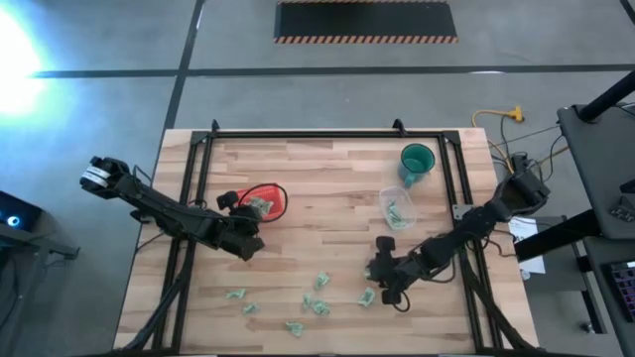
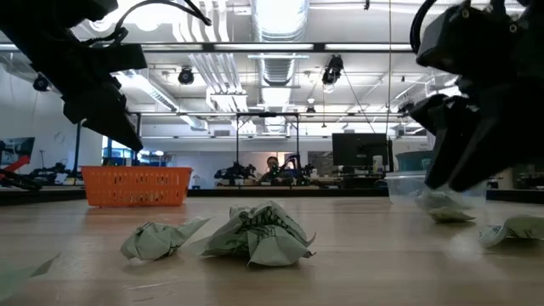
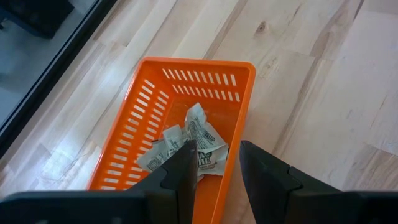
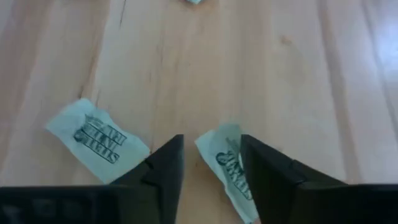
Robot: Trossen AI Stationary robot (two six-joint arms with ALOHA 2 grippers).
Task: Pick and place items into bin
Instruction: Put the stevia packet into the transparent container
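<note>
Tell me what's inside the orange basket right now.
The orange basket holds a small cluster of crumpled green-and-white wrappers near one end. The left gripper hovers over that end, and its fingers cover part of the pile, so an exact count isn't possible.

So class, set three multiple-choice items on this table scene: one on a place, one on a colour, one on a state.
1. Where is the green cup?
A. far right part of the table
B. inside the basket
C. near left corner

2. What colour is the basket?
A. blue
B. orange
C. white

3. What state are the right gripper jaws in?
A. shut tight
B. open around a wrapper
C. holding the cup

Answers: A, it stands beside the clear tub; B, plain in the left wrist view; B, the wrapper lies between the parted jaws.
</note>
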